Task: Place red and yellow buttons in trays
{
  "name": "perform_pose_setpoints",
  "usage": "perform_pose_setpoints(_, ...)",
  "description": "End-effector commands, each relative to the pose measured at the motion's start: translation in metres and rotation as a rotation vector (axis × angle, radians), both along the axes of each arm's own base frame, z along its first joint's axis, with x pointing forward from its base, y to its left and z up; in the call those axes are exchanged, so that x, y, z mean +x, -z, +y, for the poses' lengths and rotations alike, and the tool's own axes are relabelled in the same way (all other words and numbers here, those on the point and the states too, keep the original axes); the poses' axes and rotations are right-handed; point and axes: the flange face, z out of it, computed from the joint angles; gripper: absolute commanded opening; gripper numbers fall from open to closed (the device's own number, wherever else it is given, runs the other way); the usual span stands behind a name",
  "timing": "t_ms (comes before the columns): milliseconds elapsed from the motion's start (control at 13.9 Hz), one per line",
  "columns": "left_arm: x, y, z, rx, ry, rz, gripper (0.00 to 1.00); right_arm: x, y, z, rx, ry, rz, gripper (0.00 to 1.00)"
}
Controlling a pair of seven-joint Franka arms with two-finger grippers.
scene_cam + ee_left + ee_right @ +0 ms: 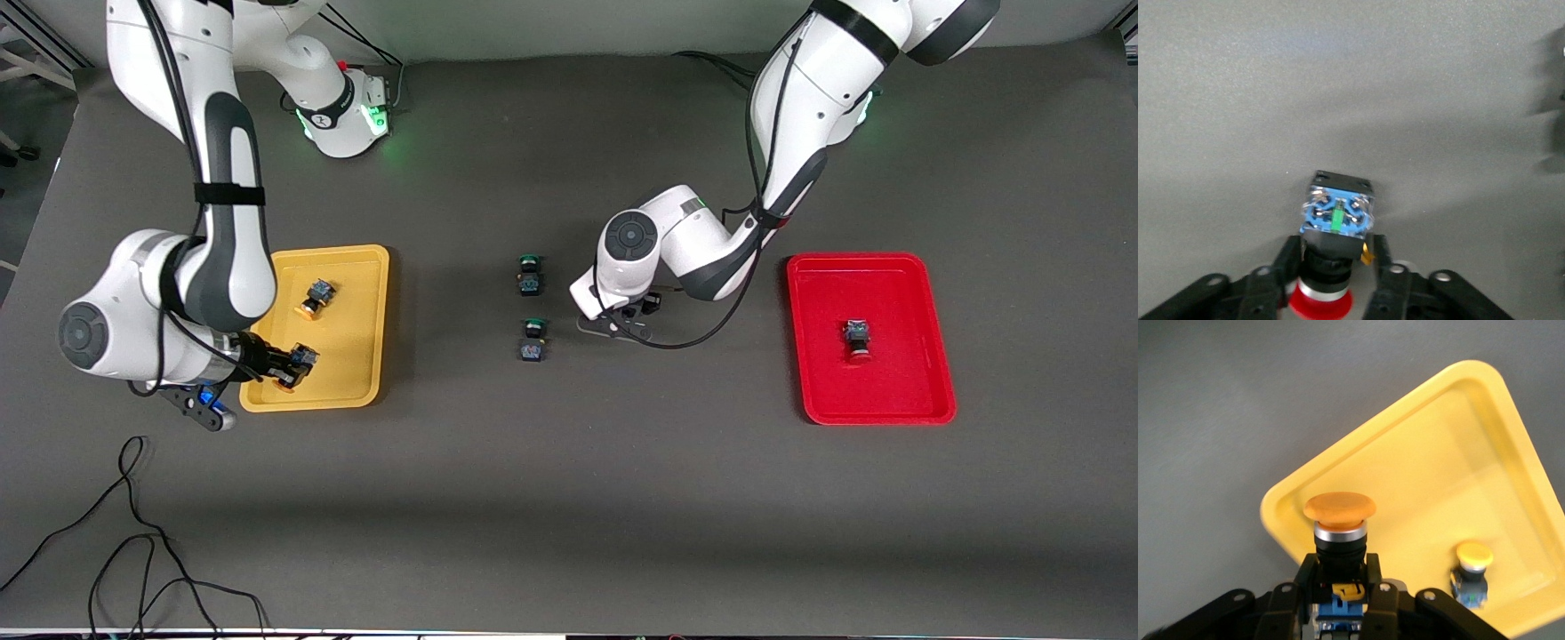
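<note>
Red-capped button (1328, 267) being gripped by left end effector (1331, 283) — cap cut off.

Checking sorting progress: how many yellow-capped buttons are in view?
2. One lying button is in the yellow tray; the other button is held by the right gripper over that tray's corner.

In the front view the left gripper (622, 313) is partly hidden under its own arm. The red cap (1320, 303) between the left fingers is cut by the picture's edge
</note>
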Motion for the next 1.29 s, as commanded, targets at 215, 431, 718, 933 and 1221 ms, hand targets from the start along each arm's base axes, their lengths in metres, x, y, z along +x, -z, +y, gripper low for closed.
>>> perform_pose_setpoints(215,0.02,-0.039,0.008,0.036,-0.175,-0.041,0.01,-0.01,0.078,0.022,-0.012,0.003,-0.024,0.12)
perform_pose_setpoints(431,0.044,-0.091,0.042,0.059,-0.323,-0.032,0.0,-0.019,0.084,0.021,-0.006,-0.007,-0.004,0.19)
perform_pose_setpoints(718,0.084,-0.174,0.147,0.085,-0.443,0.066,0.0,-0.03,0.09,0.001,0.001,-0.009,0.015,0.56)
perform_pose_setpoints(933,0.107,-0.202,0.253,0.097,-0.437,0.116,0.0,-0.026,0.084,-0.01,0.004,0.012,-0.001,1.0)
perform_pose_setpoints(1221,0.123,-0.196,0.41,0.065,-0.317,0.16,0.0,-0.015,0.035,-0.008,0.052,0.001,-0.078,1.0)
